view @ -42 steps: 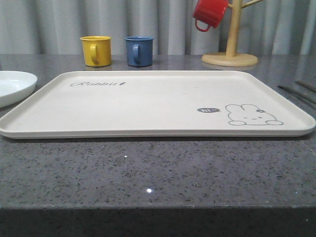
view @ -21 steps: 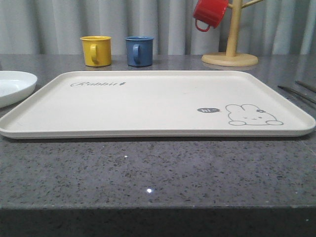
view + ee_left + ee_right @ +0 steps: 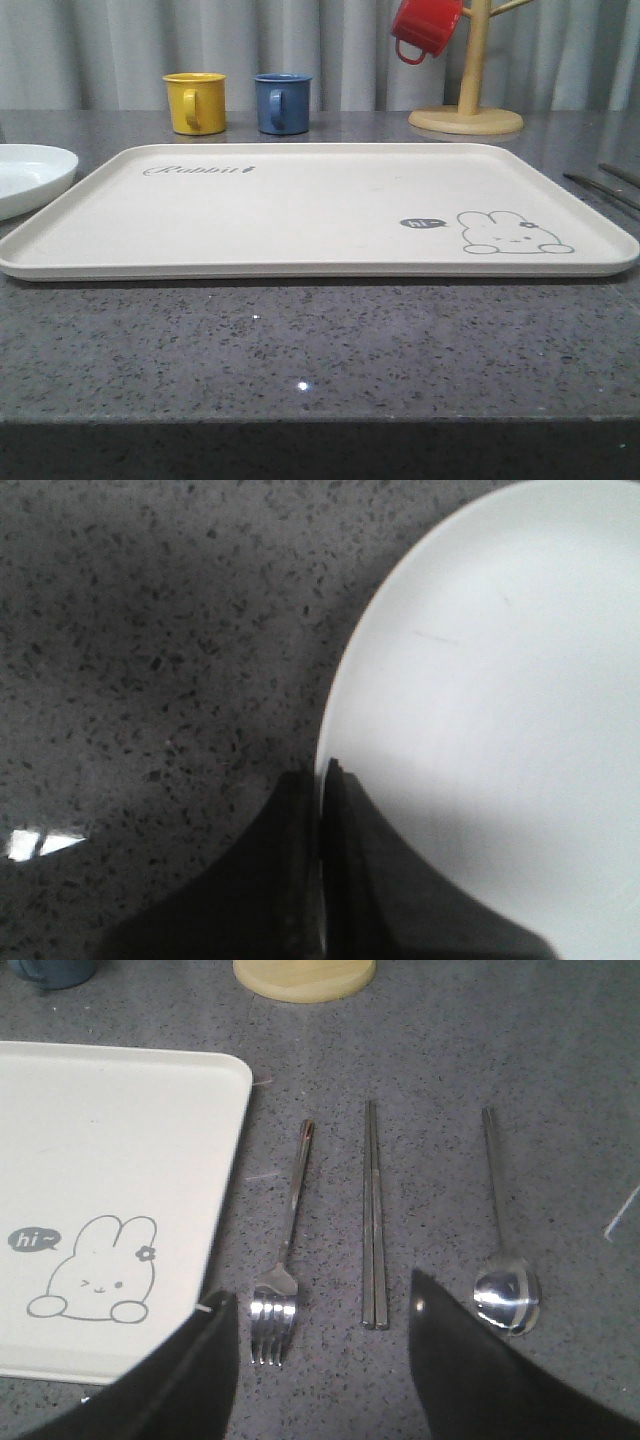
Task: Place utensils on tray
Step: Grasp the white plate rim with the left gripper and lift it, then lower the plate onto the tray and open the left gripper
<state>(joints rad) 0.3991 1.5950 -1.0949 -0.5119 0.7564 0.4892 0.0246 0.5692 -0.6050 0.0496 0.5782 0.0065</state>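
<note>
Over at the left, the left gripper (image 3: pixel 322 780) is seen with its jaws pressed together at the rim of the white plate (image 3: pixel 500 710), while the tray (image 3: pixel 300 215) lies bare on the worktop (image 3: pixel 300 340), so no utensil has been placed yet. To the right, the right gripper (image 3: pixel 322 1335) is held with jaws spread over the fork (image 3: pixel 283 1260) and chopsticks (image 3: pixel 373 1210), the spoon (image 3: pixel 505 1285) just beyond. A descent onto one piece is judged to be called for; bare worktop is left beside the tray's near rim.
</note>
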